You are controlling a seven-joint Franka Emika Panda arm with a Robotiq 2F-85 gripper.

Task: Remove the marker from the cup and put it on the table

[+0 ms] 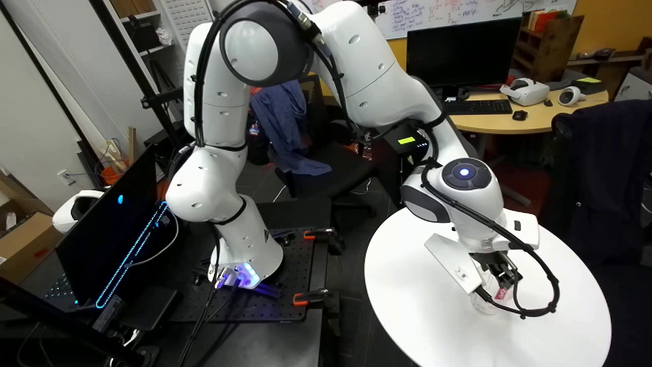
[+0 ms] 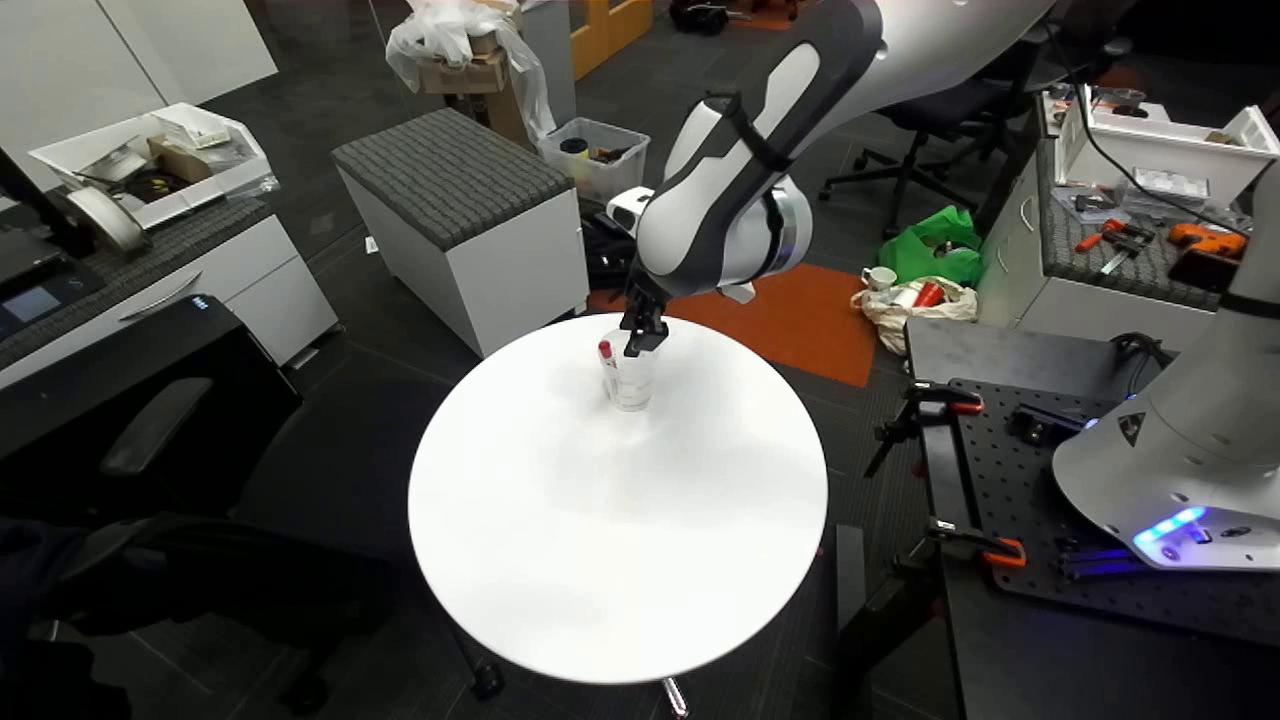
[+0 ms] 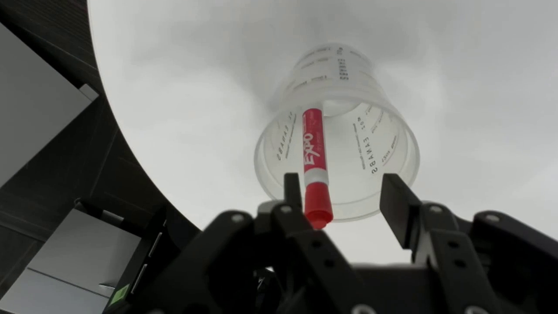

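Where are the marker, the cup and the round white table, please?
Marker [image 3: 314, 146]: wrist view, on its red barrel.
Cup [image 3: 347, 152]: wrist view, on its clear inner wall.
Round white table [image 2: 620, 530]: in an exterior view, on a bare part of its top.

You have 1 marker [image 3: 314, 144], 1 clear cup [image 3: 359, 144], 1 round white table [image 2: 620, 560]. Your gripper [image 3: 343, 192]: 2 fingers [image 3: 399, 209]. Far right in an exterior view, on the light-wood desk [image 1: 484, 124], you get 1 monitor [image 1: 461, 53], 1 keyboard [image 1: 479, 107], 1 mouse [image 1: 519, 115]. Edge of the black bench [image 2: 1060, 650]: 2 clamps [image 2: 975, 542].
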